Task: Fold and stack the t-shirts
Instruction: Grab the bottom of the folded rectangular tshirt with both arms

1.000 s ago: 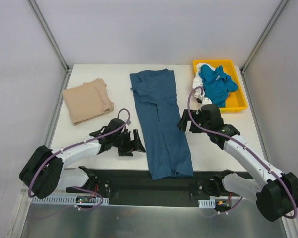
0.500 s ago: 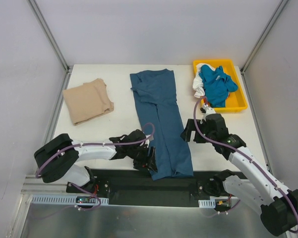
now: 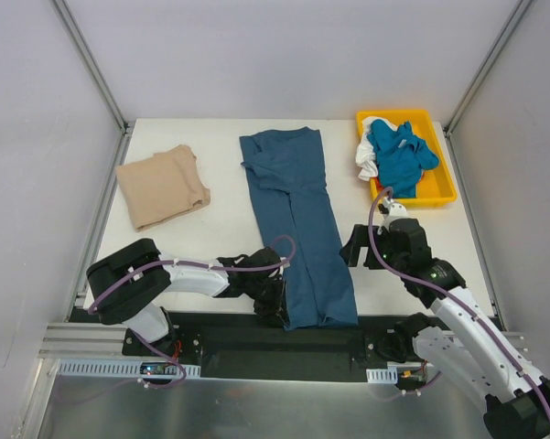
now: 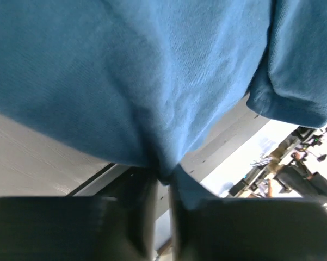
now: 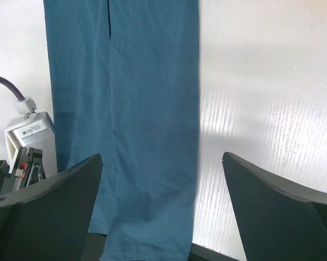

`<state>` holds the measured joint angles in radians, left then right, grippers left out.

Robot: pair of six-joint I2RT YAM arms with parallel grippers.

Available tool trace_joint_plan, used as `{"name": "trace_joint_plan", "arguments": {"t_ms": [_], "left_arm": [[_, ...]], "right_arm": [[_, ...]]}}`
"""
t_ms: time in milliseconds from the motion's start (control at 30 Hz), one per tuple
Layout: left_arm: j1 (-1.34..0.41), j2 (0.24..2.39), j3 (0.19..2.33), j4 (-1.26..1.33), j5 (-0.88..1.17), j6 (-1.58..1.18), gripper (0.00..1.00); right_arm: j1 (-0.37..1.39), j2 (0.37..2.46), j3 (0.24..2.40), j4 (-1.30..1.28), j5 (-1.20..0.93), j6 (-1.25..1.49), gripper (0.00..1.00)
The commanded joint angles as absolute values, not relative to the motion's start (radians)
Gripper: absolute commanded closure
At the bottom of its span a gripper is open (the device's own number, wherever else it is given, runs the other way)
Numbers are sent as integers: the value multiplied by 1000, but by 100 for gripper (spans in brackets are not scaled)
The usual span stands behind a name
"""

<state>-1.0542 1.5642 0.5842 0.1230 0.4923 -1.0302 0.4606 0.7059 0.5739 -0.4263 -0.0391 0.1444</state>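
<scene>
The big blue shirt (image 3: pixel 297 229) lies in the middle of the table (image 3: pixel 215 151), folded into a long strip. It runs from the near edge to the far side, with the neck far away. The left gripper (image 3: pixel 279 306) pinches its near corner. The right gripper (image 3: pixel 350 249) is spread wide beside it.

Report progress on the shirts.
Done: tan shirt lies folded on the left. In hand: teal shirt, folded into a long strip; left gripper has its jaws shut on the near corner, right gripper hovers open beside it. Left: fold it crosswise, stack, then the blue shirt and white shirt in the yellow tray.
</scene>
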Motion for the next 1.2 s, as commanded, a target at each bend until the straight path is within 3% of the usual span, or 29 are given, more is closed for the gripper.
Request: {"name": "trace_joint_plan", "arguments": {"t_ms": [0,300,567,767,933,1167], "left_arm": [[-1063,1542,595,127,477,-1051,100],[-1063,1390,560,8,356,-1060,100],[-1063,1218,506,-95,314,-1078,100],[-1063,1186,514,-130,291,-1063,100],[-1063,1207,532,-137,305,-1055,100],[-1063,1213,531,-138,302,-1066,100]], "right_arm": [[462,698,586,-439,-31,117,3],[462,722,603,-525,-95,118,3],[460,795,620,-572,-376,124,3],[469,848,601,-745,-471,90,3],[524,903,529,-710,-580,141,1],[610,982,477,-634,-535,205,11]]}}
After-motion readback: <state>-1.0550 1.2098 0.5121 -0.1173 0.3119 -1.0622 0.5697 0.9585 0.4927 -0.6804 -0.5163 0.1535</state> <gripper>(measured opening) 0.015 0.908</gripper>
